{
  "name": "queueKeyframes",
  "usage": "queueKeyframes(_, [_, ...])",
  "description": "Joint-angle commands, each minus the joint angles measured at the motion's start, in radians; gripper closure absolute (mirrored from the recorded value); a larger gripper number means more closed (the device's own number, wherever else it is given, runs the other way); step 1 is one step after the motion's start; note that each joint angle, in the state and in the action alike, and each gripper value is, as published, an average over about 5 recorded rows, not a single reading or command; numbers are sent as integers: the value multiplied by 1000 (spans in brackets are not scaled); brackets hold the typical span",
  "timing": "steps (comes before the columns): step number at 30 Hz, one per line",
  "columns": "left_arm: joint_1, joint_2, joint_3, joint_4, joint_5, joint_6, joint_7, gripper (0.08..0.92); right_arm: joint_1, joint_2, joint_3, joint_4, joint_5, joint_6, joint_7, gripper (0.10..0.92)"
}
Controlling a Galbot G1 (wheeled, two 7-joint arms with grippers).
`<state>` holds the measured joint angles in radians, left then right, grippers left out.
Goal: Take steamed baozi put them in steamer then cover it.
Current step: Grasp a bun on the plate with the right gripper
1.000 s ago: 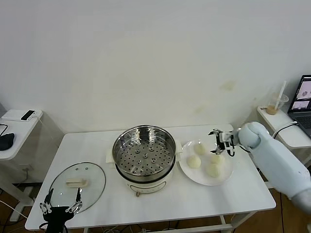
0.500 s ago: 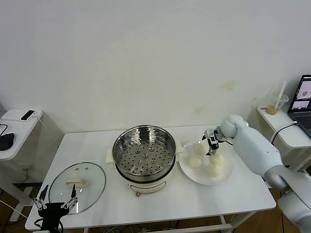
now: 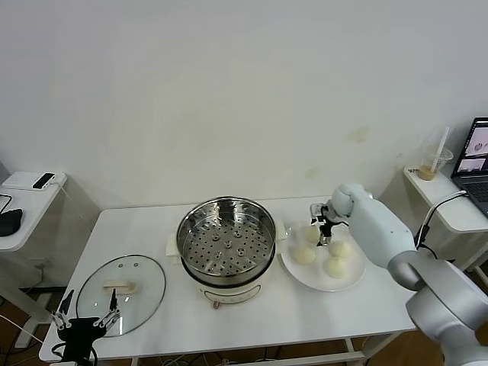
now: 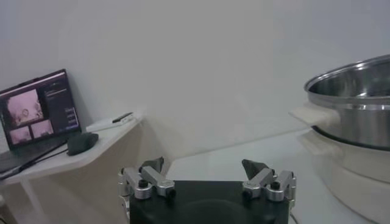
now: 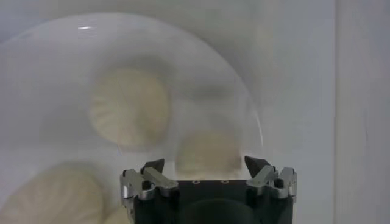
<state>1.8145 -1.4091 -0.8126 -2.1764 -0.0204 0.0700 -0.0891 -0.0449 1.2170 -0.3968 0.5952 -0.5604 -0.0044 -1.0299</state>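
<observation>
On the white counter (image 3: 229, 316), the right claw (image 3: 323, 226), spread apart, should drop straight over one baozi (image 3: 311, 233) and squeeze softly.

You have a white table (image 3: 252, 313) standing against a plain wall (image 3: 229, 91), and on its right part lies a plate (image 3: 349, 279). Left of the table a side shelf (image 3: 27, 206) carries a white box (image 3: 29, 181) at its back and a dark mouse (image 3: 9, 222) nearer the front. Right of the table a second shelf (image 3: 457, 210) bears a cup with a straw (image 3: 435, 162), with a laptop (image 3: 474, 162) just beside it, screen lit.
</observation>
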Motion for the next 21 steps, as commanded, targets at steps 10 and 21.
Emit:
queueKeyframes(10, [2,1,-5,0,2,-4,-2,177,23,44,-3,-72,-33,-15,15,375])
queueKeyframes(21, [1,-1,-1,-3,3,0,-2,177,28,-5,-30,2,17,-22,-14,456])
